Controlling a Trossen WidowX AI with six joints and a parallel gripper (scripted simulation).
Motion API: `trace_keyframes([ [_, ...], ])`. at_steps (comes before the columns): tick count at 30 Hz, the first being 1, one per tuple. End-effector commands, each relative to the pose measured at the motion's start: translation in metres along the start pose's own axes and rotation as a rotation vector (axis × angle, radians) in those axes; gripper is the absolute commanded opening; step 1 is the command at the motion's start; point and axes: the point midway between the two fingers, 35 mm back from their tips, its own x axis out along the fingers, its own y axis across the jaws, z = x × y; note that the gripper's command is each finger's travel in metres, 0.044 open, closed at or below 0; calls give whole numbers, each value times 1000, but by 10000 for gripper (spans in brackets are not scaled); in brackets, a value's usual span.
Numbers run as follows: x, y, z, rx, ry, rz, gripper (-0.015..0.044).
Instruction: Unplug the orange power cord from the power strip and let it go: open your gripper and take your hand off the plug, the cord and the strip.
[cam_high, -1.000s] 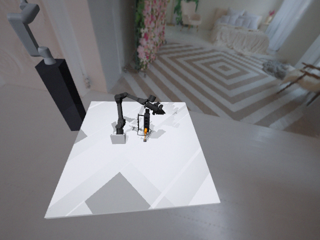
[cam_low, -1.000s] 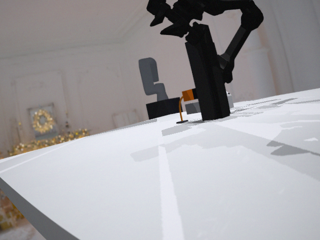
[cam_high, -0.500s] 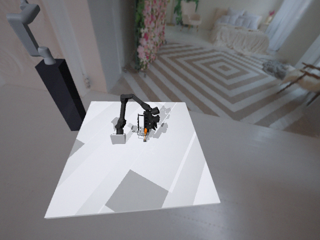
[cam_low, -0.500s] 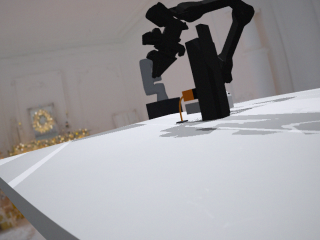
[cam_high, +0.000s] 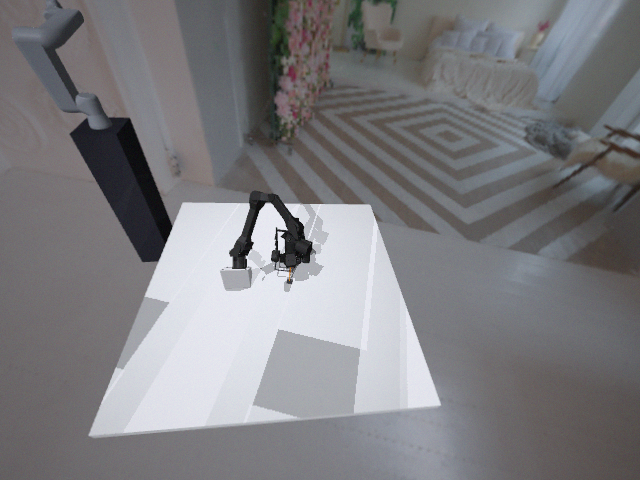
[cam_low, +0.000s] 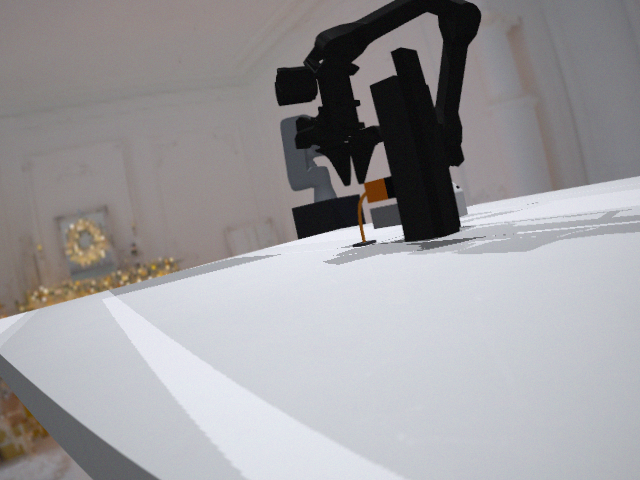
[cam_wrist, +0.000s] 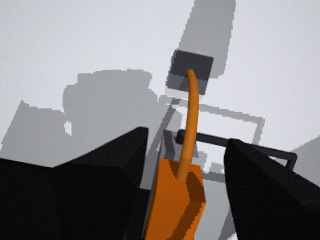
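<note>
The black power strip (cam_low: 413, 149) stands upright on the table. The orange plug (cam_low: 376, 190) (cam_wrist: 172, 212) sticks out sideways from it, its dark front end against the strip. The orange cord (cam_high: 290, 274) (cam_low: 360, 219) (cam_wrist: 193, 115) bends down from the plug to a small dark block (cam_high: 288, 281) (cam_low: 364, 243) (cam_wrist: 191, 65) on the table. My gripper (cam_low: 354, 183) (cam_wrist: 187, 143) points down, partly open and empty. Its tips are just above the plug's cord end in the exterior view, and on either side of plug and cord in the wrist view. The arm hides the strip in the top view.
A thin black wire frame (cam_high: 277, 242) (cam_wrist: 250, 146) stands beside the strip, close to my fingers in the wrist view. My arm's pale base box (cam_high: 236, 279) is on the table (cam_high: 206, 361). A grey arm on a dark pedestal (cam_high: 121, 175) stands beyond the table.
</note>
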Motion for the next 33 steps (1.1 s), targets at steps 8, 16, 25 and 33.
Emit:
trace_keyframes([
  [8,2,-3,-2,64,26,-19,160],
  [16,2,-2,-13,64,26,-19,160],
  [25,1,-1,-28,64,26,-19,160],
  [33,1,-1,-40,64,28,-20,160],
])
